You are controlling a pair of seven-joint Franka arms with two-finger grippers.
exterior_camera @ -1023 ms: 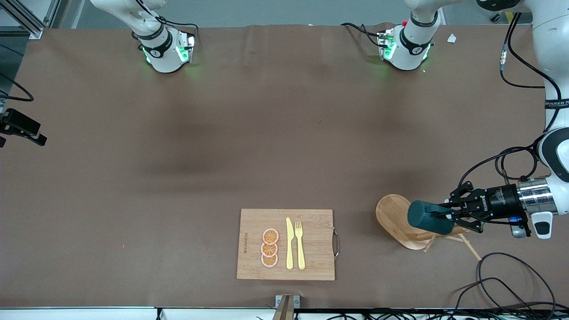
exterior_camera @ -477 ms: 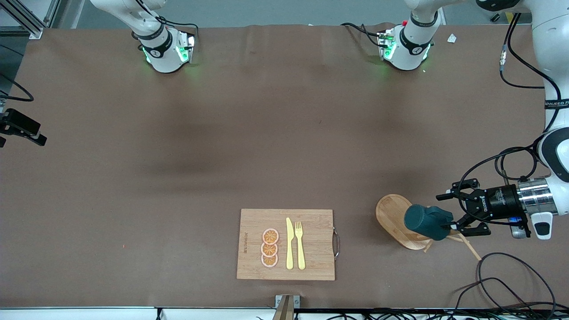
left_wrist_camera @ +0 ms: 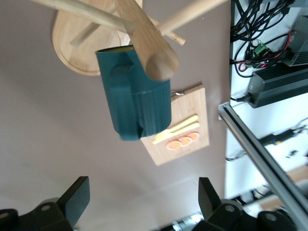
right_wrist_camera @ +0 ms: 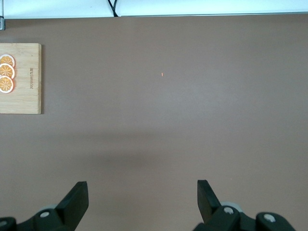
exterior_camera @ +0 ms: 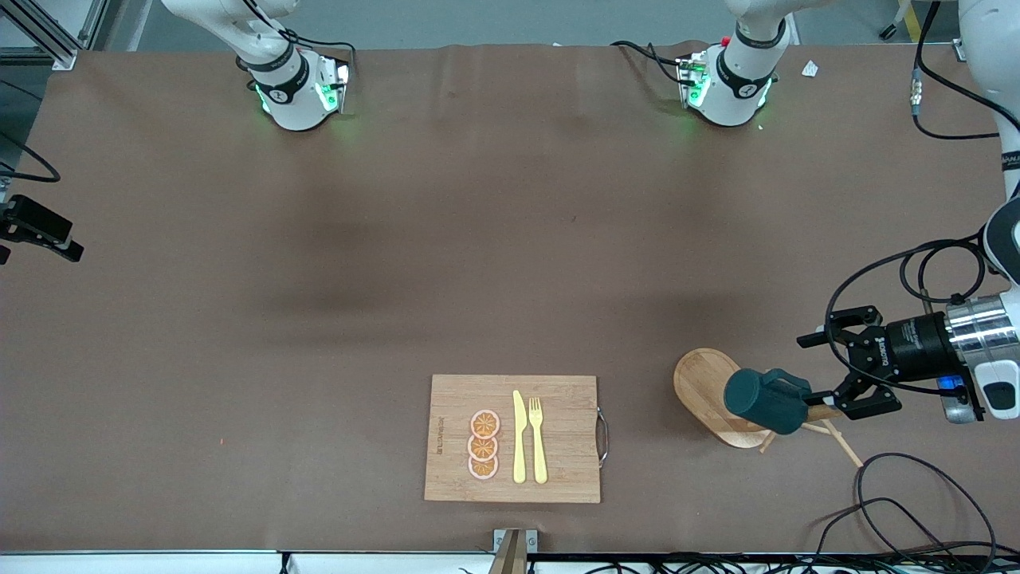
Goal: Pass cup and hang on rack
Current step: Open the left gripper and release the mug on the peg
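The table is a wide brown sheet, and the task's things sit toward the left arm's end of it, at about four o'clock in the front view. The rack is pale wood: an oval dished base, a round post and thin slanted pegs. The cup hangs on it, dark teal with a ribbed outside and a tan inside; it lies tipped on its side in the air above the base, and the left wrist view shows a peg going into its open mouth. The post's rounded tip crosses in front of the cup there.

The left gripper hovers just beside the rack at the cup's three o'clock, its jaws spread wide with nothing between them; its lower fingertip sits very close to the cup's handle end, and contact cannot be judged. A loop of black cable lies on the table at the rack's five o'clock.

A rectangular cutting board with a metal handle lies at six o'clock, near the front edge. On it are a yellow knife and fork side by side, and three orange slices in a row.

The right arm waits; its gripper shows at the left edge of the front view and in its own wrist view, wide open and empty over bare table. The cup hides most of the rack's post in the front view.
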